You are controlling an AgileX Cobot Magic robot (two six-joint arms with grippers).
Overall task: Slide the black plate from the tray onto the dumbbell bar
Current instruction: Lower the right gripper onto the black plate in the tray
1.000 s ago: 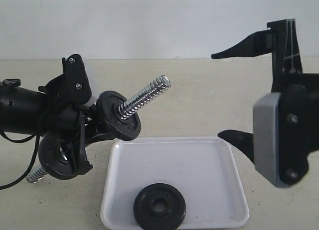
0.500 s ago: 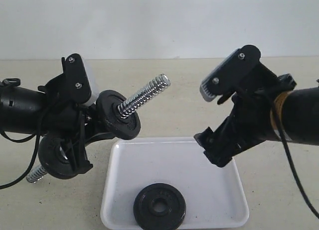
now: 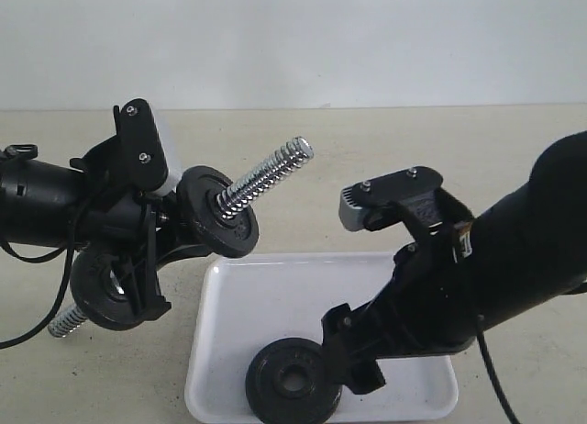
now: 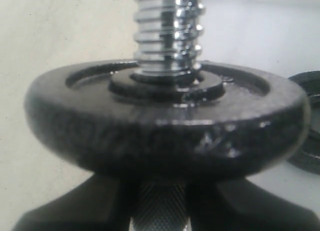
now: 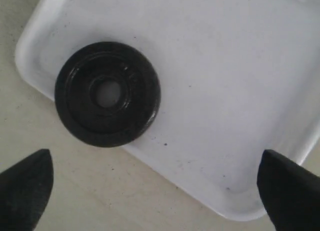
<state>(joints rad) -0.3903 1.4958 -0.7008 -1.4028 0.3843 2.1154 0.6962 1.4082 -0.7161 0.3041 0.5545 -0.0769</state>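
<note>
The black plate [image 3: 292, 381] lies flat at the front edge of the white tray [image 3: 303, 295]; the right wrist view shows the plate [image 5: 107, 93] on the tray [image 5: 225, 81]. My right gripper [image 3: 354, 355] hangs open just above the tray beside the plate, its fingertips [image 5: 26, 183] wide apart with nothing between them. My left gripper [image 3: 152, 233] is shut on the dumbbell bar [image 3: 268, 177], held tilted above the table. One black disc [image 3: 218, 212] sits on the bar's threaded upper half and another disc [image 3: 104, 292] on the lower end. The left wrist view shows that disc [image 4: 165, 126] close up.
The tray rests on a beige table [image 3: 514, 149] before a pale wall. The bar's chrome threaded tip points up and right toward the middle. The lower threaded end [image 3: 62, 324] pokes out near the table at the left.
My right arm has swung down from high at the right to just above the tray beside the black plate. The left arm and the bar have not moved.
</note>
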